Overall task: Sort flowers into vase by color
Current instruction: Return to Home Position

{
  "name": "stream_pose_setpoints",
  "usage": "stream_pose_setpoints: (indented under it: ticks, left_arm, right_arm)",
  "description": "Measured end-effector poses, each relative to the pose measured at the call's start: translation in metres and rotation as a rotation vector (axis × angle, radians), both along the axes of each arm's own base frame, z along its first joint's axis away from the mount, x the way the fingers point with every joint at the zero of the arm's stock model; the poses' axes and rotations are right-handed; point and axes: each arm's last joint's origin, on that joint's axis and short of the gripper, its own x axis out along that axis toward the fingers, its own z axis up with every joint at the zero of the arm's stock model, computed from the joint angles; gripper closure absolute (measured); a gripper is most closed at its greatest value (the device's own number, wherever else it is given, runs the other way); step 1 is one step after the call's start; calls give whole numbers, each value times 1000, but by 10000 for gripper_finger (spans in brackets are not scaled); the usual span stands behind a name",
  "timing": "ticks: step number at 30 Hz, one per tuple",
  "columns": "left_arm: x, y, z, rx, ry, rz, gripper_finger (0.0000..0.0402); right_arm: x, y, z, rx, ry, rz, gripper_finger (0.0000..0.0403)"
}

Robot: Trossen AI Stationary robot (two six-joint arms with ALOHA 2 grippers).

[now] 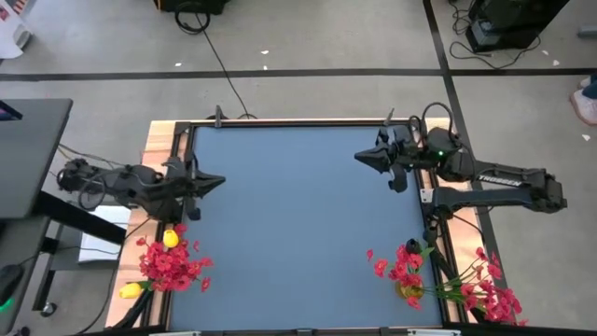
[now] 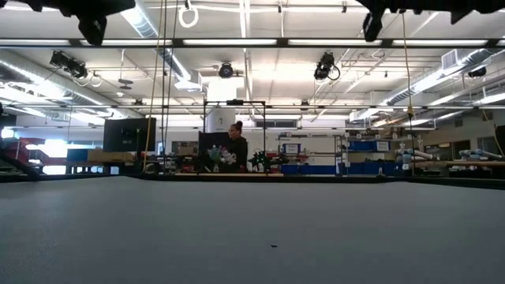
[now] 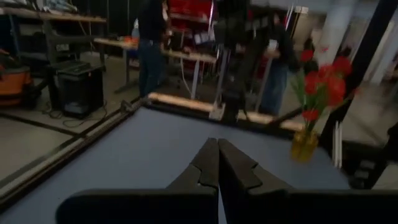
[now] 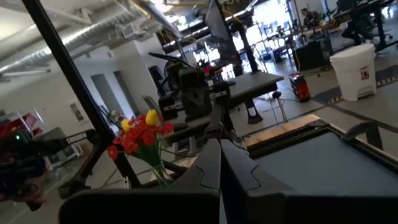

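1. The desk [image 1: 298, 215] is carrying things only at its near corners; sorting looks finished.
2. The left tool [image 1: 220, 181] and right tool [image 1: 359, 157] are hanging clenched on nothing over opposite sides, likely parking.
3. The flowers [image 1: 173, 263] are standing bunched: red-and-yellow near-left, a red bunch [image 1: 408, 266] near-right, clear of both arms.

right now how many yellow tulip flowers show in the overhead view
2, both in the bunch of small red artificial blossoms at the blue table's left edge: one yellow tulip on the side nearest the left gripper, the other out past the edge. More may be hidden.
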Motion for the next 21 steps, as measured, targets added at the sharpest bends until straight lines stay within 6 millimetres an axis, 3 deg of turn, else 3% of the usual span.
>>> stream_pose_setpoints:
  ticks: [10,17,21]
  left_arm:
    - [-10,1,-12,19,78,-40,397]
    - [7,-5,-53,16,9,-52,397]
    - [9,-6,-63,-1,2,-59,397]
  right_arm:
    - [-23,6,-48,52,22,-31,398]
    - [-36,11,-75,-14,41,-65,398]
    - [-46,14,-90,-14,28,-71,398]
